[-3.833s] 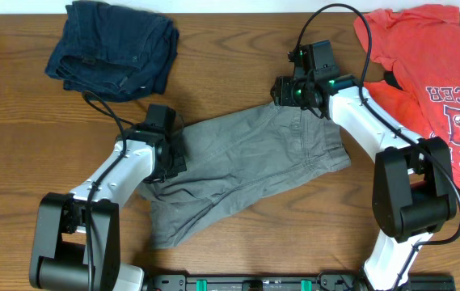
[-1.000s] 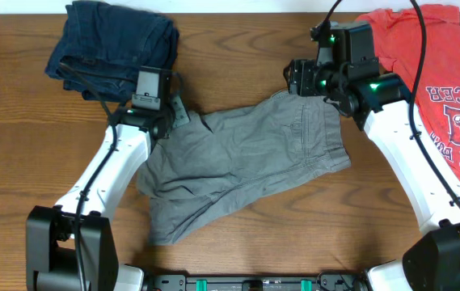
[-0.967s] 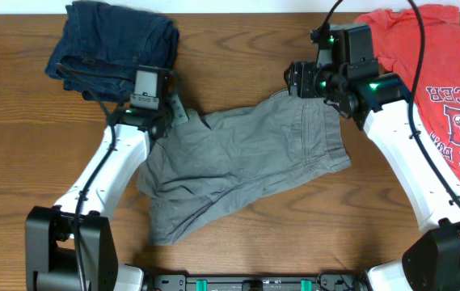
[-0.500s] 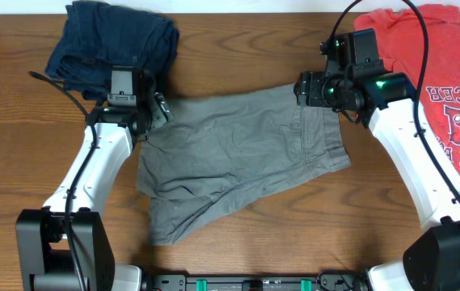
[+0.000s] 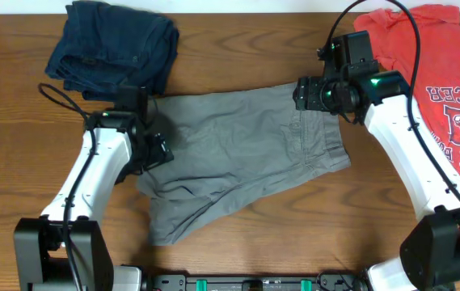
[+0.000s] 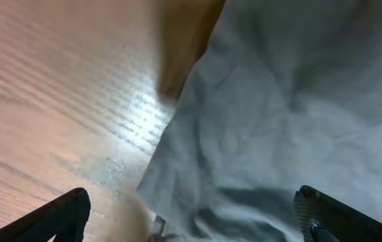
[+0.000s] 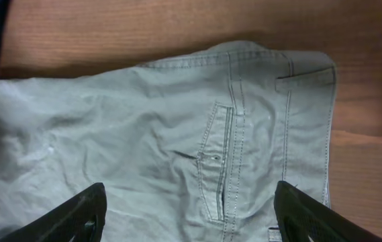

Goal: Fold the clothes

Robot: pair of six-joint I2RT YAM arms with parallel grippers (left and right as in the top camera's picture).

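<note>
Overhead, the shorts (image 5: 238,153) lie sideways in the middle. At the leg end is the left gripper (image 5: 154,147), at the waist end the right gripper (image 5: 307,92). Both have jaws apart, holding nothing.

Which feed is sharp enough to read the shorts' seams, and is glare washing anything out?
Right wrist: sharp, the shorts show crisp pocket stitching, no glare. Left wrist: soft, cloth detail smeared, with a bright glare patch on the table. Overhead: evenly lit, in focus, only soft shadows.
</note>
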